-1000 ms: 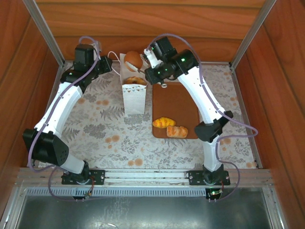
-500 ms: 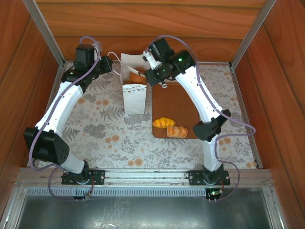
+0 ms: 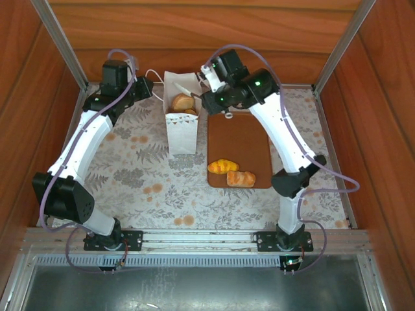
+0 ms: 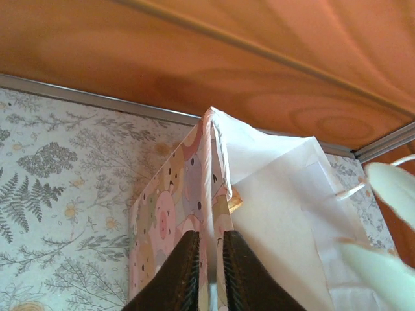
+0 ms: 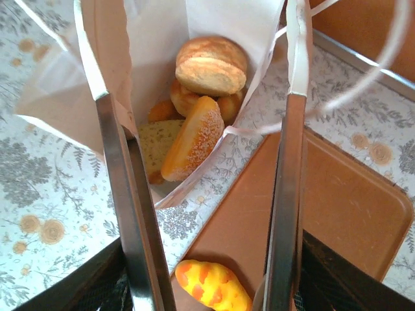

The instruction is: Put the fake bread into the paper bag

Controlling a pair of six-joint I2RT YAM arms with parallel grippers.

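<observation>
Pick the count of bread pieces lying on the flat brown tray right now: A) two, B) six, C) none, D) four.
A: in the top view two pieces lie at the near end of the tray, a yellow croissant and a browner roll next to it.

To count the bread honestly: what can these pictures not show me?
Right wrist view: pastries low in the paper bag lie under the top bun; number unsure.
Same view: bottom edge cuts off the croissant.
Left wrist view: the bag's own wall hides its inside.
</observation>
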